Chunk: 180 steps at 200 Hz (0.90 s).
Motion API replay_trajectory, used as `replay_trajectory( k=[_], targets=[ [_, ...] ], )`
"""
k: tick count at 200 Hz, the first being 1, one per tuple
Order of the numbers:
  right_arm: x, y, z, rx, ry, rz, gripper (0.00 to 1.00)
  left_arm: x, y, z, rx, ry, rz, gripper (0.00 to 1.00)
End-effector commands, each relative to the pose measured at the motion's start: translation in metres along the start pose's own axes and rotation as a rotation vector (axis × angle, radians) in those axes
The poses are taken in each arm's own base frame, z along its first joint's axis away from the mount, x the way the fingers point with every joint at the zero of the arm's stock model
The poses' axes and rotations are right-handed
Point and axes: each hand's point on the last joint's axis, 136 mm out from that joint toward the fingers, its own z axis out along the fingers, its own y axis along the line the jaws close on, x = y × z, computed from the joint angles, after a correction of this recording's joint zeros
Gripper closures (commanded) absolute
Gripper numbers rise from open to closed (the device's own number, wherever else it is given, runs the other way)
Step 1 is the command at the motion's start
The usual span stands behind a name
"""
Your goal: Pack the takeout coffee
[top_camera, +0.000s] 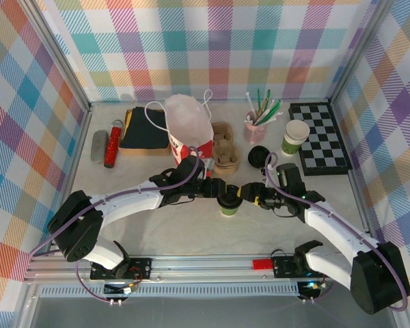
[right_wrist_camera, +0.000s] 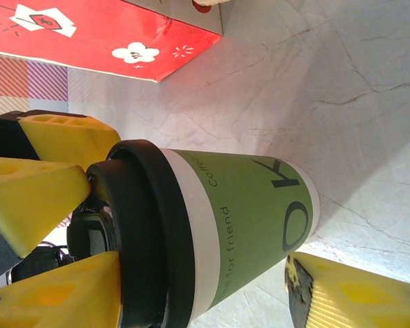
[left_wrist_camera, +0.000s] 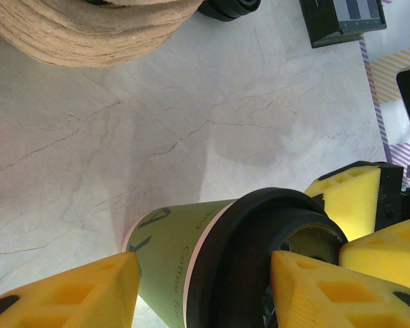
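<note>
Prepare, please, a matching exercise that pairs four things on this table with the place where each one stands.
Things:
1 takeout coffee
2 chessboard
3 pink cup of straws
4 red-and-white paper bag

Places:
A far right of the table
B just left of the lidless paper cup
C between the left gripper and the right gripper
D just left of the cardboard cup carriers

Pairs: 1-C, 2-A, 3-B, 4-D

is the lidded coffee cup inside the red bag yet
No, the takeout coffee stands on the table in front of the red bag, apart from it.
</note>
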Motion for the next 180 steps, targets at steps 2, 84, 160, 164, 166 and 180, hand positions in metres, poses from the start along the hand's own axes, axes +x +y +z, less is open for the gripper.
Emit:
replay_trajectory(
  k=[2,84,160,164,166,180],
  targets=[
    [0.038,-0.058,0.006,0.199,0.091,0.116,0.39,0.011,0.009,0.001,-0.032,0.022,-0.005,0.47],
    [0.048,-0.082,0.007,0.285,0.094,0.166,0.45,0.01,0.007,0.0,-0.034,0.015,0.002,0.48],
    [0.051,-0.085,0.006,0.304,0.099,0.167,0.47,0.009,0.001,0.002,-0.022,0.014,0.011,0.48],
    [0.051,-0.085,0.007,0.304,0.099,0.166,0.47,0.008,0.001,0.002,-0.02,0.011,0.011,0.48],
    [0.051,-0.085,0.007,0.305,0.099,0.167,0.47,0.008,0.0,0.002,-0.019,0.011,0.012,0.48],
    [0.053,-0.086,0.007,0.313,0.1,0.161,0.48,0.008,-0.001,0.001,-0.018,0.01,0.014,0.48]
  ],
)
